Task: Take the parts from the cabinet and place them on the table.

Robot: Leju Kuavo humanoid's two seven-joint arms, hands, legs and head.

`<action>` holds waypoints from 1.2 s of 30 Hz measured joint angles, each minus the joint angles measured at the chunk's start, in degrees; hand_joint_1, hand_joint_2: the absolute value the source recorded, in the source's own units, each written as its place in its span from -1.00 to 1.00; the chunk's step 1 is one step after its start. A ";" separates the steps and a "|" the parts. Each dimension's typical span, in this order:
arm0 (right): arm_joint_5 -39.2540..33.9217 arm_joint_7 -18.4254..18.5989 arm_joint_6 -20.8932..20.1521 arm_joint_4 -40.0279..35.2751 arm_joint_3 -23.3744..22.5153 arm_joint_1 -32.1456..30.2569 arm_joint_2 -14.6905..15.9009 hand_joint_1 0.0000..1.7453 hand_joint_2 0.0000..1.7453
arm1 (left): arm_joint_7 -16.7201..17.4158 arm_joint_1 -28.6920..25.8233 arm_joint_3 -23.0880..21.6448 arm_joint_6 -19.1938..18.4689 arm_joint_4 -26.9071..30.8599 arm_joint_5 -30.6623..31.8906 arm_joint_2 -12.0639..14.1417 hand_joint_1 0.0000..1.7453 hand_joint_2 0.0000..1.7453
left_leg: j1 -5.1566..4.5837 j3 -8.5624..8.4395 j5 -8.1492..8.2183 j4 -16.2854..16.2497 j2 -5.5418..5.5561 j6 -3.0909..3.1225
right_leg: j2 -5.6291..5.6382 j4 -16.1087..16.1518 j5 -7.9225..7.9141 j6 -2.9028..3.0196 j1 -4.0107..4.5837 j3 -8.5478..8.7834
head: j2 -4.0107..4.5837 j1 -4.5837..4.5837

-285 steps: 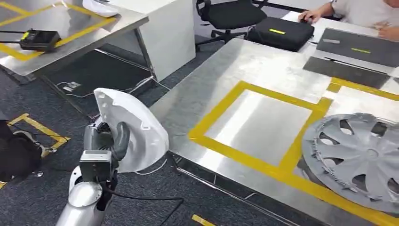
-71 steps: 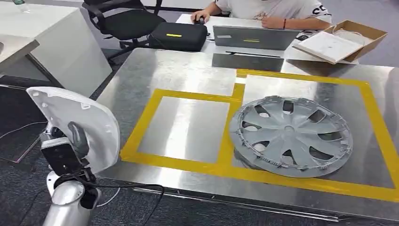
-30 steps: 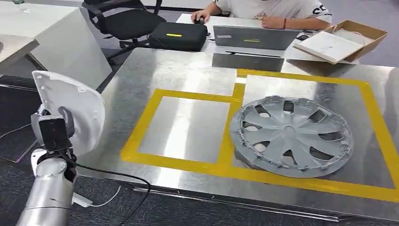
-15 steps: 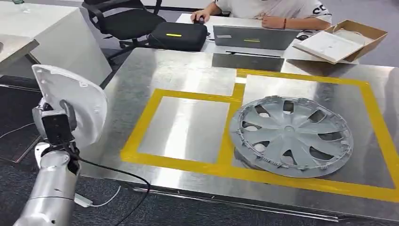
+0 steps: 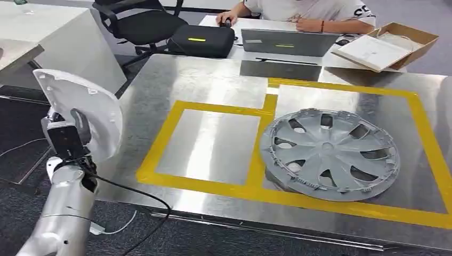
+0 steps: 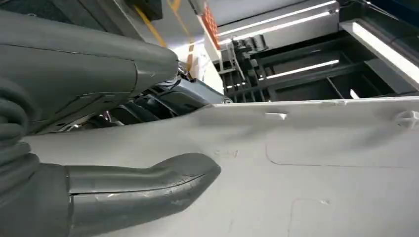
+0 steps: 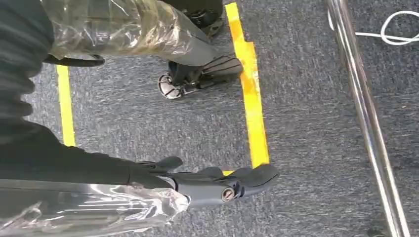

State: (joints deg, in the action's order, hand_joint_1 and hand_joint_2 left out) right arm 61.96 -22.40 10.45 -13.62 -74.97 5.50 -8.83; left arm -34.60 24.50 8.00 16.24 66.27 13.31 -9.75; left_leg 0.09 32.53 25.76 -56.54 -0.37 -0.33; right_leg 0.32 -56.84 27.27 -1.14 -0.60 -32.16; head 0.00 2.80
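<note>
the brushed steel worktop (image 5: 213, 80) with yellow tape rectangles spans the centre and right of the head view. a grey plastic wheel cover (image 5: 330, 154) lies flat inside the right-hand taped rectangle. at the left edge of the frame, off the worktop's corner, the left hand (image 5: 72, 133) grips a white curved plastic panel (image 5: 85, 112), held upright, thumb (image 6: 143, 190) pressed on its face. the right hand (image 7: 217, 185) hangs over grey carpet (image 7: 306, 98), fingers extended and holding nothing.
</note>
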 joint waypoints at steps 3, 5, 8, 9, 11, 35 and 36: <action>0.39 0.00 0.00 0.00 0.15 0.09 0.04 -1.00 1.00 | -1.25 0.80 0.57 -0.68 -2.14 -1.05 -0.17 1.00 1.00 | 0.00 0.00 0.00 0.00 0.00 0.00 | 0.00 0.00 0.00 0.00 0.00 0.00 | 0.00 0.00; 0.52 0.00 0.00 0.00 0.55 0.12 0.04 -1.00 1.00 | -2.16 1.39 1.31 -1.40 -3.80 -2.05 -0.48 1.00 1.00 | 0.00 0.00 0.00 0.00 0.00 0.00 | 0.01 0.00 0.00 0.00 0.00 0.00 | 0.00 0.00; 0.59 0.00 0.00 0.00 0.94 0.17 0.07 -1.00 1.00 | -3.02 1.84 1.70 -1.05 -5.97 -1.27 -0.85 1.00 1.00 | 0.00 0.00 0.00 -0.01 0.00 0.00 | 0.00 0.00 0.00 0.00 0.00 0.00 | 0.00 -0.02; 0.63 0.00 0.00 0.00 0.98 0.22 0.07 -1.00 1.00 | -3.15 1.94 1.79 -0.68 -6.54 -0.87 -1.12 1.00 1.00 | 0.00 0.00 0.00 -0.01 0.00 0.00 | 0.00 0.00 0.00 0.00 0.00 0.00 | 0.00 0.00; 0.72 0.00 0.00 0.00 1.14 0.24 0.09 -1.00 1.00 | -3.17 2.14 1.84 -0.24 -7.43 -0.33 -1.48 1.00 1.00 | 0.00 0.00 0.00 -0.01 0.00 0.00 | 0.00 0.00 -0.01 -0.02 0.00 0.00 | 0.00 -0.02; 0.92 -0.04 -0.07 0.00 1.46 0.27 0.11 -1.00 1.00 | -2.84 4.19 1.29 2.27 -11.32 2.36 -2.56 1.00 1.00 | 0.00 0.03 0.00 -0.03 0.00 0.01 | 0.01 0.00 -0.02 -0.03 0.00 -0.01 | 0.00 0.00; 0.92 -0.04 -0.07 0.00 1.46 0.27 0.11 -1.00 1.00 | -2.84 4.20 1.29 2.27 -11.36 2.36 -2.56 1.00 1.00 | 0.00 0.03 0.00 -0.03 0.00 0.01 | 0.01 0.00 -0.02 -0.03 0.00 -0.01 | 0.00 0.00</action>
State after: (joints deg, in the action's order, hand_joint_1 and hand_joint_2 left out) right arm 62.88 -22.45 10.38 -13.62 -73.51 5.77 -8.72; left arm -37.44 28.69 9.29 18.51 54.90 15.67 -12.31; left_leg 0.09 32.56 25.76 -56.57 -0.37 -0.33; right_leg 0.33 -56.84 27.25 -1.17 -0.61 -32.17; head 0.00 2.80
